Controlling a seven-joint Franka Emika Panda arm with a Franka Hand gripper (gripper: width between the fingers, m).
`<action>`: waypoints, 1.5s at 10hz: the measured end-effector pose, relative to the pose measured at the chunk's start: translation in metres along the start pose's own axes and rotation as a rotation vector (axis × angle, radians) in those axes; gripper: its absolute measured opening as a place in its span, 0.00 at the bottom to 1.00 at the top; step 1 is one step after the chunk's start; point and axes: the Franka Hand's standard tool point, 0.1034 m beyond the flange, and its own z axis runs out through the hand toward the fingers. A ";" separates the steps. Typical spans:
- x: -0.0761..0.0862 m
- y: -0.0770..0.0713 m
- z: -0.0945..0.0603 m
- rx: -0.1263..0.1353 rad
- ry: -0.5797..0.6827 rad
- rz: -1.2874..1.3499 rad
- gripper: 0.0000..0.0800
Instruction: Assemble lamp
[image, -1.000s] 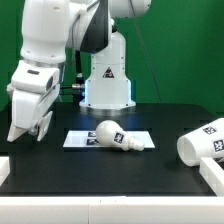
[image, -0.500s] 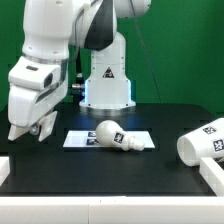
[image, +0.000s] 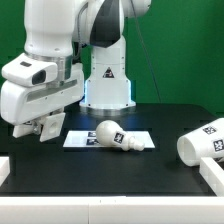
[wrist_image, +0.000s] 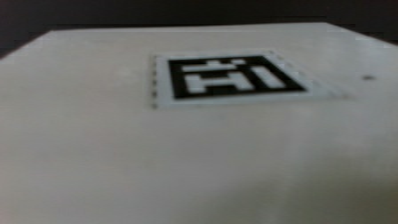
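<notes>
Gripper (image: 38, 130) hung low at the exterior view's left.
Bulb (image: 118, 137) lay on the marker board (image: 73, 141); the fingers were partly open.

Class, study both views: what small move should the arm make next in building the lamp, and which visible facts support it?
Probably a short, straight descent. The gripper hangs above the table at the exterior view's left, apart from the bulb and the shade. The wrist view is filled by a tagged white part, already held between the fingers.

black table (image: 60, 168) | marker board (image: 78, 141) | shade (image: 205, 143) on its side
</notes>
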 end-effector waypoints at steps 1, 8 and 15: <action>0.000 0.000 0.001 0.001 -0.001 0.000 0.39; 0.020 0.006 0.008 0.065 0.004 0.452 0.39; 0.024 0.018 0.007 0.041 0.027 0.524 0.39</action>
